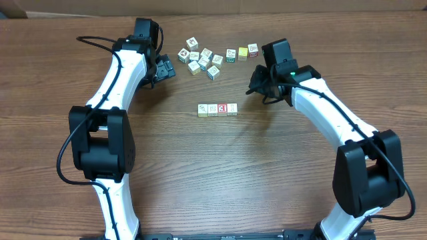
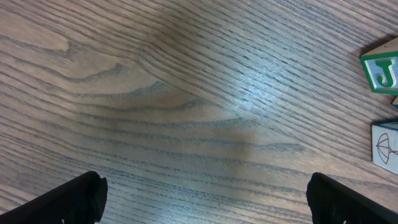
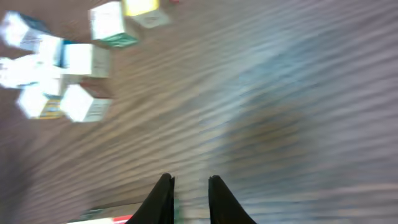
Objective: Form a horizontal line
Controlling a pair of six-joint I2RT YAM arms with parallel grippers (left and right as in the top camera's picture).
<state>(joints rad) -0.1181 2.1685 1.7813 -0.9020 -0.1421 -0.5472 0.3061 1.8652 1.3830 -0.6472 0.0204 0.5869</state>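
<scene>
The row (image 1: pixel 217 109) lies near the middle of the table (image 1: pixel 213 173): four small cubes side by side, touching, straight and level across the overhead view, with the red-faced one third from the left. Well beyond it, at the far side, sit the loose cubes (image 1: pixel 200 60), a scattered cluster with a few more trailing off to the right, among them a yellow cube (image 1: pixel 243 51).

I judge the task to be between placements. The row stands as laid, and no cube is in hand. If the row is to grow, the next move calls for opening the right jaws and coming down square over one of the nearer strays, such as the yellow one. The cube should then be set flush against the row's right end without nudging those already placed.

The right end effector (image 1: pixel 257 85) hangs between the row and the strays, touching neither. Its wrist view, blurred, shows the right end effector (image 3: pixel 188 199) nearly closed, with a slim gap and nothing in it.

The left end effector (image 1: pixel 163 70) sits just left of the cluster. In its own view the left end effector (image 2: pixel 205 199) is spread wide over bare wood and holds nothing. A green J cube (image 2: pixel 380 71) and an umbrella cube (image 2: pixel 385 144) lie off to the right edge, apart from it.
</scene>
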